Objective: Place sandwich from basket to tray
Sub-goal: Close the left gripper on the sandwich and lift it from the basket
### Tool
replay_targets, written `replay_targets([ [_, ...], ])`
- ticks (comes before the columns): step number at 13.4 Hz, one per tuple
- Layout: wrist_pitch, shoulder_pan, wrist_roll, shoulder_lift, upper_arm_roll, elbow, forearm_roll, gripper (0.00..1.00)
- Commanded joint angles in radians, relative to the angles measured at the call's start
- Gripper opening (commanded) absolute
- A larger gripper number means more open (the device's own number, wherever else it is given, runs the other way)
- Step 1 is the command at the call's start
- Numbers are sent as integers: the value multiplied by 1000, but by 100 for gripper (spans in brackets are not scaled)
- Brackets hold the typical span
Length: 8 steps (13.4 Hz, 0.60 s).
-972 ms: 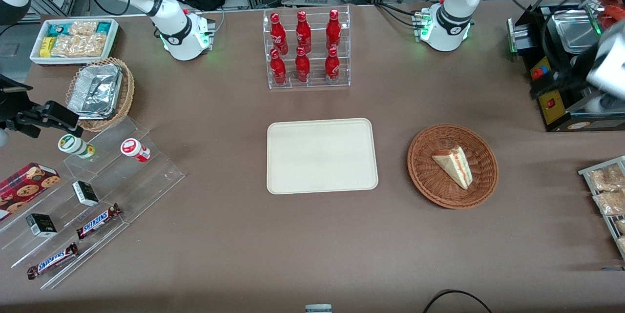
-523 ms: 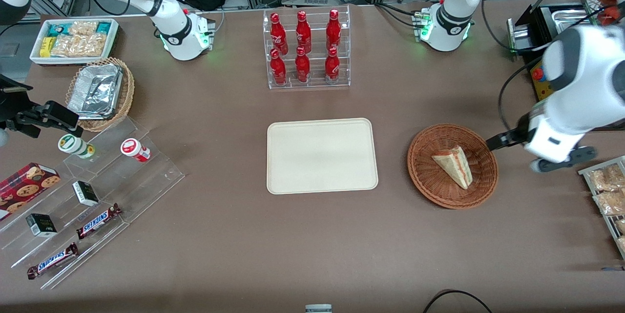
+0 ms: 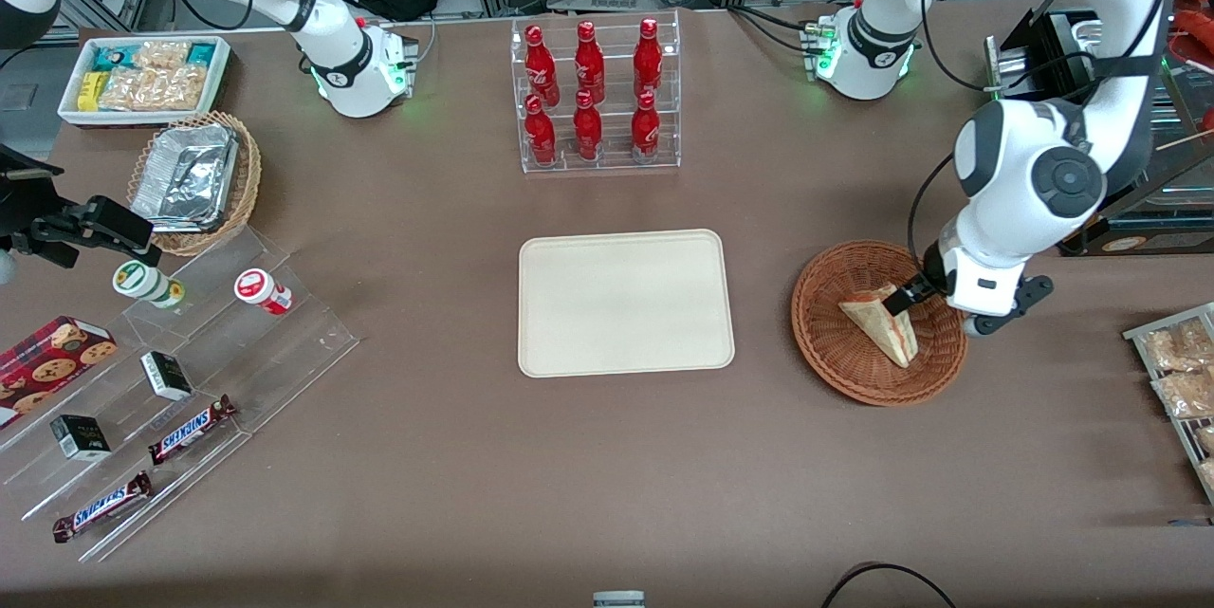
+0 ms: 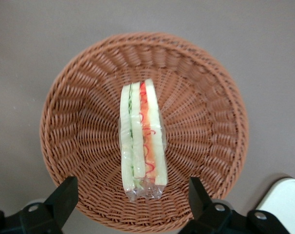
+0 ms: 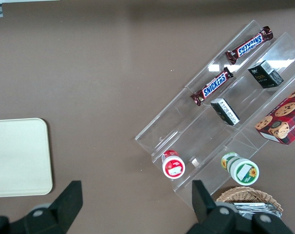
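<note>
Directly under the gripper [image 4: 132, 202] (fingers spread) lies the sandwich [image 4: 141, 139]

The sandwich [image 3: 877, 323] [image 4: 142, 139] lies in the basket [image 3: 835, 352] [image 4: 79, 131], which sits on the desk [image 3: 607, 475] beside the tray [image 3: 624, 302], toward the working arm's end. The end effector [image 3: 899, 303] [image 4: 133, 202] hangs above the basket, over the sandwich, with its fingers [image 4: 64, 197] spread wide either side of the wedge. The bottle rack [image 3: 596, 96] stands farther from the front camera than the tray.

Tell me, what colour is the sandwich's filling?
Red-orange and green stripes between white bread on the sandwich, clearest from the left wrist view.
</note>
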Motion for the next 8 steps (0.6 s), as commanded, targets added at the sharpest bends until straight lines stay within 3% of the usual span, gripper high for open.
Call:
replay_targets([
  [1, 27, 4, -26, 40, -6, -8, -3, 100],
  [8, 159, 1, -37, 153, -7, -13, -4, 100],
])
